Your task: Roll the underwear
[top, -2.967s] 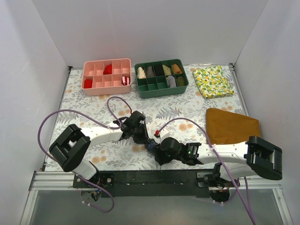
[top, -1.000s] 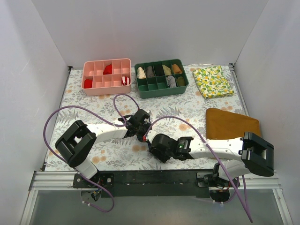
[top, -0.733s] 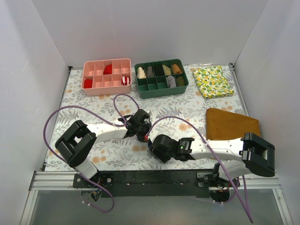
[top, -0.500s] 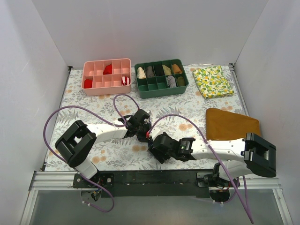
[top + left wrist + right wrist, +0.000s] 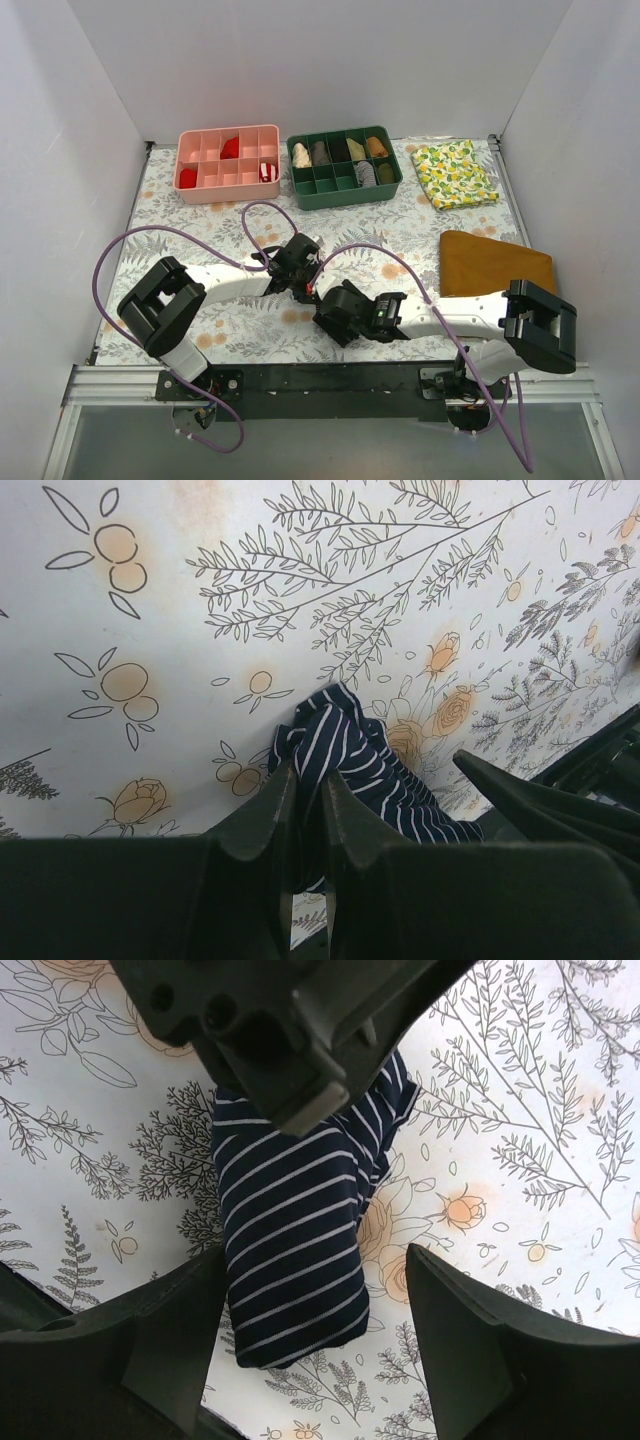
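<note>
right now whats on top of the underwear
The left gripper covers one end of the underwear, pinching it; the fabric beneath is hidden. The rest lies bare on the floral table cover.

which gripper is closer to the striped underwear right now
Left. The left gripper is shut on the underwear; the right gripper is open, a finger either side of it.

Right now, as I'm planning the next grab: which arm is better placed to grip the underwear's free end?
Right, likely. The right pincer stands open astride the free end of the underwear, while the left pincer is shut on its other end.
</note>
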